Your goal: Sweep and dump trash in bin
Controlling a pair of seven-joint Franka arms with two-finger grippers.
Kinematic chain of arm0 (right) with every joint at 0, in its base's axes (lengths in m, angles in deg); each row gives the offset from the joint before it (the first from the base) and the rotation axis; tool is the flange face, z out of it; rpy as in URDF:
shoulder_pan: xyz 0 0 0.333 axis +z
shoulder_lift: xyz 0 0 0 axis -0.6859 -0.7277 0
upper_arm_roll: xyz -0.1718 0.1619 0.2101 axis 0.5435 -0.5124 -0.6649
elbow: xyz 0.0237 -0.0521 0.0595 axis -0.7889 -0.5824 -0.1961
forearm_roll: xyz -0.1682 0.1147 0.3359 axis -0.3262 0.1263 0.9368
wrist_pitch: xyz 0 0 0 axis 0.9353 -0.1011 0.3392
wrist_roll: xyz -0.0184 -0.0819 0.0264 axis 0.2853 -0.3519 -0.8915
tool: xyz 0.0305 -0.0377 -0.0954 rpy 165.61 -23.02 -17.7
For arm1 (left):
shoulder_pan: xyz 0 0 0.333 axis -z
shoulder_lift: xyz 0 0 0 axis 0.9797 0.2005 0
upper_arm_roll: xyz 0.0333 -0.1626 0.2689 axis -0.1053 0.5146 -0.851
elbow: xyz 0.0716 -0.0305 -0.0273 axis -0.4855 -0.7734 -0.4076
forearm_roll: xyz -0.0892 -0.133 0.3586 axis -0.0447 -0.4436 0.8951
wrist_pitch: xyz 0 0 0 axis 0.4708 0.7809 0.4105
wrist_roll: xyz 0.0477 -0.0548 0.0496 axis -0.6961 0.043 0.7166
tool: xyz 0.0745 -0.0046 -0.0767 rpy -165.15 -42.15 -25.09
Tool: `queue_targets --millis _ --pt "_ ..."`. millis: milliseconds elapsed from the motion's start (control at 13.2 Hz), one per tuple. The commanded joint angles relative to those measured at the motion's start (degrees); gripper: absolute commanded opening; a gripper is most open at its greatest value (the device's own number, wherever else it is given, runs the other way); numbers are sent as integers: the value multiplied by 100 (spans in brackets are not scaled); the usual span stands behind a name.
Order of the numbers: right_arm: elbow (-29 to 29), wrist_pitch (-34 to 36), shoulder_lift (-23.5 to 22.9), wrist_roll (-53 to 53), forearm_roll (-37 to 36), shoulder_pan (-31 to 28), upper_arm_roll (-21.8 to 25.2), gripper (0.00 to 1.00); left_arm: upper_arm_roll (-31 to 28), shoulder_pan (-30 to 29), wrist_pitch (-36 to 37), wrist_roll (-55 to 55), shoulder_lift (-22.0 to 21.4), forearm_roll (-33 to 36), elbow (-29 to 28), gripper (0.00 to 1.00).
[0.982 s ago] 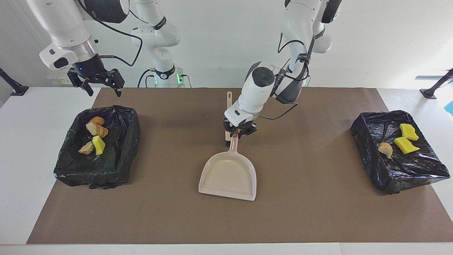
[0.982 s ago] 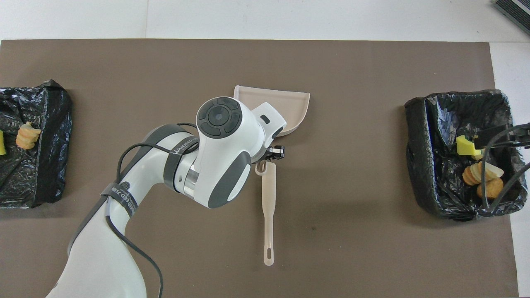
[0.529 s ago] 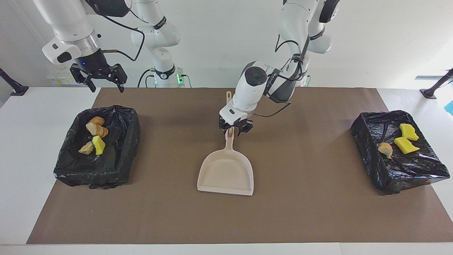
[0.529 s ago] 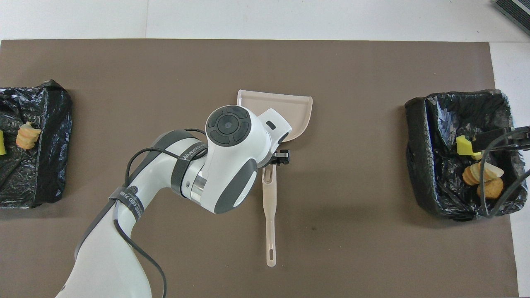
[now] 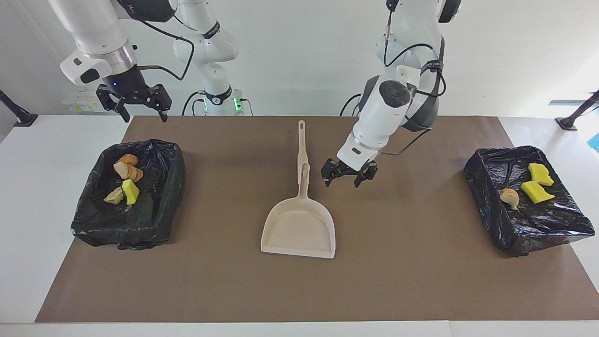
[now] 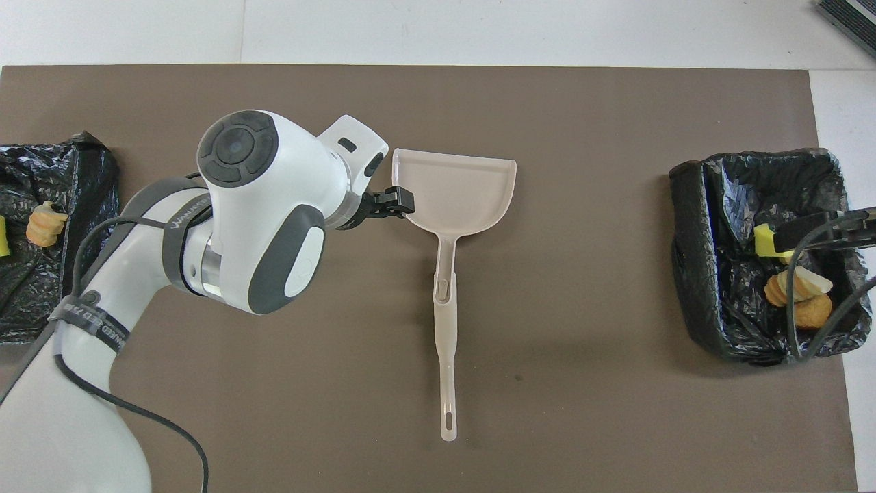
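Tabletop under brown mat carries two black-lined bins, one at each end. Bin at right arm's end: about three bread pieces, one yellow sponge chunk. Bin at left arm's end: two sponge chunks, one bread piece. No loose trash seen on mat.

One dustpan flat mid-mat, brush handle lying along its handle; bristles hidden, probably under it.

Left gripper over mat beside dustpan handle, jaws wide, empty. Right gripper waits above mat edge near its bin, jaws wide, empty.

Risk: low left gripper swinging sideways clips handle, skews dustpan.
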Motion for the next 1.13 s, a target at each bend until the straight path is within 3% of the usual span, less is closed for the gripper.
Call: queue_targets --millis 0,453,755,906,1057 --pt "-5 67 56 1 106 -45 -27 100 27 -366 394 -684 -77 267 203 100" --pt "-5 67 56 1 106 -45 -27 100 27 -1675 913 -2708 -323 330 406 100" --pt "-5 67 56 1 106 -45 -27 100 -165 -1957 1360 -3272 -744 374 424 100" --pt "-5 67 56 1 106 -45 -27 100 -175 -1976 1685 -3238 -1112 855 415 100" --pt "-5 67 56 1 106 -45 -27 100 -271 -2098 2055 -3229 -1368 919 406 100"
